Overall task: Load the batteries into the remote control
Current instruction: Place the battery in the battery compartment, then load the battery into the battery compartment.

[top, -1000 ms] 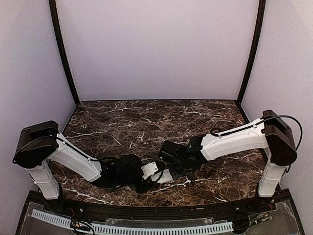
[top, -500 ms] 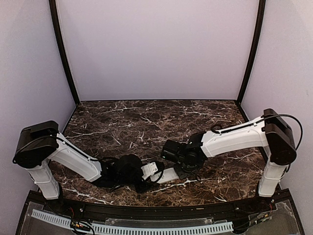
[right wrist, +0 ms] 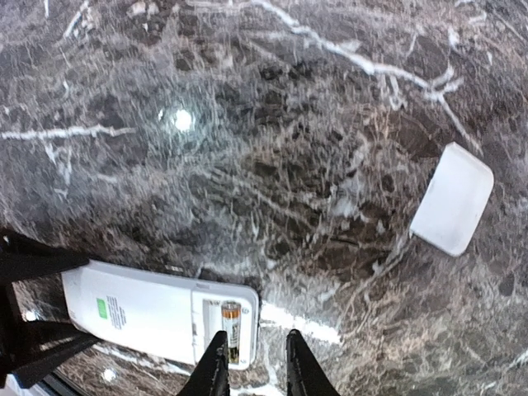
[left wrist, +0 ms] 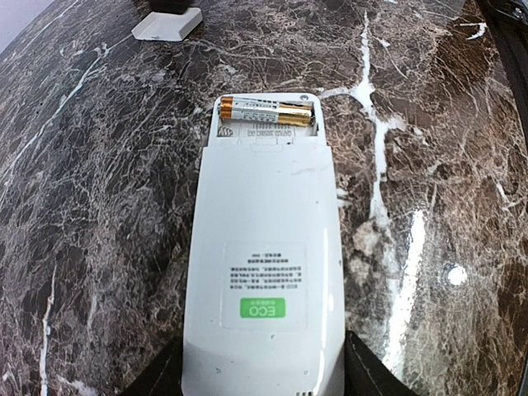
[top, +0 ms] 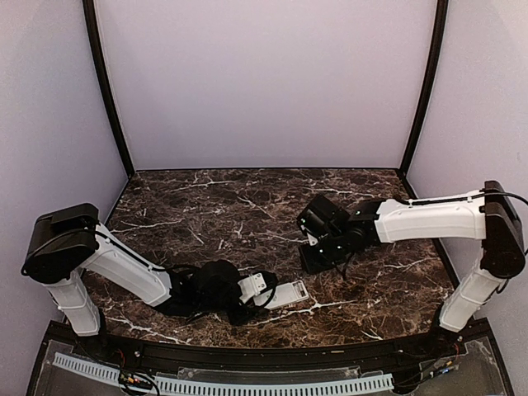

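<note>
The white remote control (left wrist: pixel 264 247) lies back-up on the marble, its battery bay open at the far end with one battery in it and the other slot empty. My left gripper (left wrist: pixel 264 381) is shut on the remote's near end, one finger on each side. In the top view the remote (top: pixel 286 294) sticks out to the right of the left gripper (top: pixel 257 289). My right gripper (top: pixel 314 259) hangs above the table behind the remote, jaws a little apart and empty. The right wrist view shows its fingertips (right wrist: pixel 217 351) over the bay end of the remote (right wrist: pixel 148 312), where one battery (right wrist: pixel 231 328) shows.
A small white battery cover (right wrist: pixel 452 199) lies flat on the marble, away from the remote; it also shows in the left wrist view (left wrist: pixel 167 23). Purple walls close in the back and sides of the dark marble table (top: pixel 214 206).
My right gripper has lifted off the remote's bay end and moved back and to the right. The remote's end now shows uncovered. The left arm and the remote have not moved.
</note>
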Tool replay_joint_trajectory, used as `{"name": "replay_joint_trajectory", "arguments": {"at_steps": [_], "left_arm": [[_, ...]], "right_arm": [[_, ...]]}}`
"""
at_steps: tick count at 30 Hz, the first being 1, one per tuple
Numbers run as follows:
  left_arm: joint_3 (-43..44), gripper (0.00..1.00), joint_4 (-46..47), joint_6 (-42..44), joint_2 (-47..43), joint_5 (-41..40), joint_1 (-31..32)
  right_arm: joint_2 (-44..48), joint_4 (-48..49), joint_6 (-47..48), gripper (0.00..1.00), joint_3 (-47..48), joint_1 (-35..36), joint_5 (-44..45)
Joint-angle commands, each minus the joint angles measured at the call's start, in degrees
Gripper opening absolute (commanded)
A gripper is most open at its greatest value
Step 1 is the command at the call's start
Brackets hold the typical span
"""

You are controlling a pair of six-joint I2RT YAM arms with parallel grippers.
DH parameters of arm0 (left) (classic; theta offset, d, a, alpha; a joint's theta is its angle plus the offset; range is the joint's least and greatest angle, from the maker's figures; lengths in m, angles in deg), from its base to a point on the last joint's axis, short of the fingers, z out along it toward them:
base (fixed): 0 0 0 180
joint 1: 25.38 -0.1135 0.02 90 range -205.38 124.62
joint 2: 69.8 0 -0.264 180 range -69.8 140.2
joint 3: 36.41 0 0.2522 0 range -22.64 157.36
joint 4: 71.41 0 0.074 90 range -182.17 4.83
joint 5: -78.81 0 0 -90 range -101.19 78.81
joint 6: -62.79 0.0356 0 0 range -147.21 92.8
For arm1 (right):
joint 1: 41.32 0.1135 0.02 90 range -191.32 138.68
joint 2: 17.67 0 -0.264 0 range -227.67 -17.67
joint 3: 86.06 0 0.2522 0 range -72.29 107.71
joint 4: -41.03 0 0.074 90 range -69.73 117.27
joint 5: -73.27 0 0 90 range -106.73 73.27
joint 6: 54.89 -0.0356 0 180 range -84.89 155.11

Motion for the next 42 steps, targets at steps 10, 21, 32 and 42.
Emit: {"name": "replay_joint_trajectory", "arguments": {"at_steps": [10, 21, 32, 42], "left_arm": [[-0.55, 0.0, -7.82, 0.86, 1.54, -1.75, -0.08], [-0.17, 0.0, -8.18, 0.95, 1.93, -1.63, -0.08], [-0.17, 0.0, -8.32, 0.86, 1.94, -1.72, -0.08], [-0.08, 0.0, -8.37, 0.81, 1.93, -1.9, -0.08]], "right_arm": [[-8.58, 3.53, 3.74, 0.1, 3.82, -1.93, -5.82], [-9.9, 4.34, 4.41, 0.07, 2.23, -0.7, -6.15], [-10.12, 2.96, 3.61, 0.0, 0.56, 1.01, -4.26], [-10.76, -0.2, 1.38, 0.0, -1.88, 4.87, 0.2]]}}
